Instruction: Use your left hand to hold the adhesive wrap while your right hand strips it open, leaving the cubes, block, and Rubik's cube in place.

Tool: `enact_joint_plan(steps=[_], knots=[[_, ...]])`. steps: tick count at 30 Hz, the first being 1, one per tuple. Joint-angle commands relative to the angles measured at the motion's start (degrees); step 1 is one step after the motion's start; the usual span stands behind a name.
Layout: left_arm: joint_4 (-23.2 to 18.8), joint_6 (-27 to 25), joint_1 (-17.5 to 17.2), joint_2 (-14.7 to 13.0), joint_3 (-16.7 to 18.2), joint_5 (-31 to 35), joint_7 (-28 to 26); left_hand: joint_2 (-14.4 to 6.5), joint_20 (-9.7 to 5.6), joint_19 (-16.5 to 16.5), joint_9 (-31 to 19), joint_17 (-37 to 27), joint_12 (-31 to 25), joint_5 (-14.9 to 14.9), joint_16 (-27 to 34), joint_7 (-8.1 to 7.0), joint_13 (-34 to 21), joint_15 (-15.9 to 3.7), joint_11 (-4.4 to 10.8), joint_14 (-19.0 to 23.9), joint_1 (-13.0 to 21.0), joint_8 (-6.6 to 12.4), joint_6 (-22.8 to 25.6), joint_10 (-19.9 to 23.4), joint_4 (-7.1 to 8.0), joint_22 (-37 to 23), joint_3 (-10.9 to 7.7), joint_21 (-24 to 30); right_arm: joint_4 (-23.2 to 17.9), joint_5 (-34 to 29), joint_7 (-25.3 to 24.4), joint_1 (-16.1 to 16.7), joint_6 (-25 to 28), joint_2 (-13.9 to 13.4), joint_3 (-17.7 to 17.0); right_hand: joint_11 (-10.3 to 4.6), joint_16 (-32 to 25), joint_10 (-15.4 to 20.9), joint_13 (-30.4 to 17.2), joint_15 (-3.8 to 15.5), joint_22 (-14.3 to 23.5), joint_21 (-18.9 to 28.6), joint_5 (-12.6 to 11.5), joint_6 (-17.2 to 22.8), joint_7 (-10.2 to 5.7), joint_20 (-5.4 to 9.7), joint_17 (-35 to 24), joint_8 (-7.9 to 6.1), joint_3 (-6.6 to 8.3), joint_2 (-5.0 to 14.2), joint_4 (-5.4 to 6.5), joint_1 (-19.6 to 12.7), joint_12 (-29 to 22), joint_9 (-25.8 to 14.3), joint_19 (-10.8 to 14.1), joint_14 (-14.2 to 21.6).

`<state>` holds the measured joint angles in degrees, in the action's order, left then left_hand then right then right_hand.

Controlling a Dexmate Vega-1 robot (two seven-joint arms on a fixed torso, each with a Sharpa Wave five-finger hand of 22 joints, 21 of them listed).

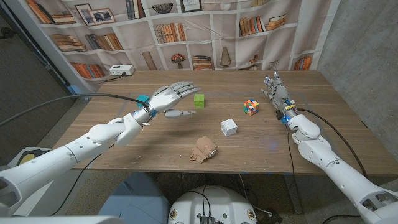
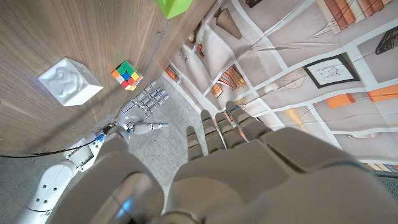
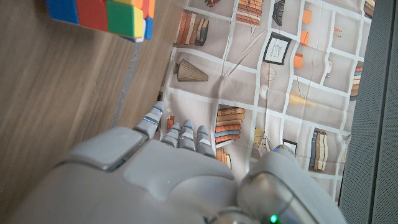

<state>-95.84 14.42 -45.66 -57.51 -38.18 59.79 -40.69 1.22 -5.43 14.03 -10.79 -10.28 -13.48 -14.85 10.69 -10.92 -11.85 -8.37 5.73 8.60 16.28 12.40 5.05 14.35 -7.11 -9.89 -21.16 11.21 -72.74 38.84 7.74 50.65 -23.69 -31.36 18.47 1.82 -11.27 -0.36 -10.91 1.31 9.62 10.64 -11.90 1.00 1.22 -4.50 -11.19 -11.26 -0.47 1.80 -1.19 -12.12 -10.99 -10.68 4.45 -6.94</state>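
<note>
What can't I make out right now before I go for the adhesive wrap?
- Teal cube, head view: partly hidden behind the left wrist.
- Adhesive wrap, head view: too small to tell where its free end lies.
- Rubik's cube, right wrist view: cut off by the picture's edge.
- Green cube, left wrist view: cut off by the edge.
- Right hand, head view: its palm side faces left.

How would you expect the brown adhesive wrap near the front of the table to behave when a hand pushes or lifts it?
The adhesive wrap looks crumpled, with a loose flap, so it is probably soft and would deform rather than hold shape. It seems small and thin-walled, so likely light and apt to slide on the smooth wooden table if pushed. Its round end might let it roll a little.
</note>
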Motion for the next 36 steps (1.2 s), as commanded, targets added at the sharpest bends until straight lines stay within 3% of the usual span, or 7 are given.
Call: enact_joint_plan(steps=[1,5,6,7,9,28,36], knots=[[-0.65,2.50,-0.05,-1.85,0.49,1.19,1.26,0.43,0.12,0.11,-0.10,-0.08,0.22,-0.24,0.10,-0.01,-0.21,-0.47,-0.02,0.04,-0.03,0.23,0.47,0.21,-0.07,-0.02,0.39,-0.01,-0.15,-0.22,-0.75,0.10,-0.43,0.53,0.24,0.02,0.07,-0.17,-0.17,0.10,0.05,0.02,-0.09,0.20,-0.43,-0.09,-0.06,0.07,0.08,0.27,-0.50,-0.63,-0.18,-0.12,-0.11,-0.34],[-1.11,2.72,-0.28,-2.27,0.66,1.97,1.17,0.39,0.08,0.13,-0.09,-0.07,0.23,-0.30,0.10,0.04,-0.21,-0.54,-0.03,0.10,0.06,0.27,0.64,0.25,-0.10,-0.02,0.37,-0.02,-0.29,-0.31,-0.78,-0.04,-0.37,0.41,0.24,0.09,0.06,-0.19,-0.16,0.12,0.05,0.01,-0.08,0.19,-0.47,-0.14,-0.07,0.07,0.07,0.29,-0.52,-0.64,-0.18,-0.12,-0.14,-0.36],[-1.22,2.91,-0.29,-2.39,0.69,1.91,1.52,-0.50,0.13,0.12,-0.08,-0.05,0.24,-0.53,0.08,0.07,-0.21,-0.58,0.03,0.12,0.77,0.22,0.63,0.34,-0.23,-0.02,-0.14,-0.05,-0.29,-0.25,-0.82,-0.08,-0.33,0.44,0.21,0.04,0.06,-0.19,-0.16,0.10,0.05,0.01,-0.07,0.17,-0.48,-0.15,-0.07,0.08,0.07,0.29,-0.53,-0.64,-0.19,-0.12,-0.15,-0.37],[-1.38,3.04,-0.35,-2.54,0.73,1.98,1.70,-2.77,0.11,0.16,-0.05,0.02,0.32,-1.04,0.02,0.01,-0.22,-0.51,0.31,0.15,2.82,0.20,0.79,0.48,-0.74,-0.01,-1.56,-0.09,-0.02,-0.41,-0.59,-0.22,-0.60,0.44,0.27,-0.03,0.05,-0.19,-0.16,0.10,0.05,0.01,-0.07,0.19,-0.46,-0.15,-0.07,0.08,0.07,0.29,-0.53,-0.64,-0.19,-0.12,-0.15,-0.37],[-1.87,2.78,-0.56,-2.89,0.86,2.58,2.17,-4.07,0.09,0.20,-0.03,0.11,0.42,-1.32,-0.04,-0.02,-0.21,-0.60,0.24,0.20,4.58,0.15,0.84,0.50,-1.40,0.01,-2.61,-0.12,0.04,-0.22,-0.60,-0.31,-0.51,0.54,0.22,-0.09,0.04,-0.20,-0.16,0.08,0.05,0.01,-0.07,0.16,-0.46,-0.17,-0.07,0.09,0.07,0.30,-0.54,-0.64,-0.19,-0.12,-0.16,-0.36],[-7.42,2.07,-1.46,-5.70,2.29,6.27,7.82,-2.87,0.29,0.32,0.03,0.29,0.69,-1.25,-0.15,0.52,-0.19,-0.44,0.14,0.44,8.84,0.66,2.62,0.49,-3.22,0.07,-3.60,-0.23,7.29,0.82,3.54,-4.21,-2.57,3.13,0.87,-0.21,-0.03,-0.13,-0.15,0.15,0.05,0.02,-0.03,0.20,-0.52,-0.28,-0.09,0.08,0.05,0.40,-0.59,-0.61,-0.27,-0.12,-0.17,-0.36],[-9.52,4.37,-0.38,-6.68,2.67,8.04,11.45,-5.43,0.52,0.47,0.02,0.33,0.80,-0.21,-0.20,0.87,-0.17,-0.25,0.03,0.70,14.59,1.12,4.73,0.72,-3.64,0.09,-6.55,-0.24,11.70,1.95,5.52,-5.35,-3.75,4.42,0.60,-0.22,-0.19,-0.07,-0.15,0.20,0.05,0.03,-0.01,0.19,-0.56,-0.35,-0.11,0.08,0.02,0.43,-0.60,-0.57,-0.31,-0.12,-0.16,0.00]])
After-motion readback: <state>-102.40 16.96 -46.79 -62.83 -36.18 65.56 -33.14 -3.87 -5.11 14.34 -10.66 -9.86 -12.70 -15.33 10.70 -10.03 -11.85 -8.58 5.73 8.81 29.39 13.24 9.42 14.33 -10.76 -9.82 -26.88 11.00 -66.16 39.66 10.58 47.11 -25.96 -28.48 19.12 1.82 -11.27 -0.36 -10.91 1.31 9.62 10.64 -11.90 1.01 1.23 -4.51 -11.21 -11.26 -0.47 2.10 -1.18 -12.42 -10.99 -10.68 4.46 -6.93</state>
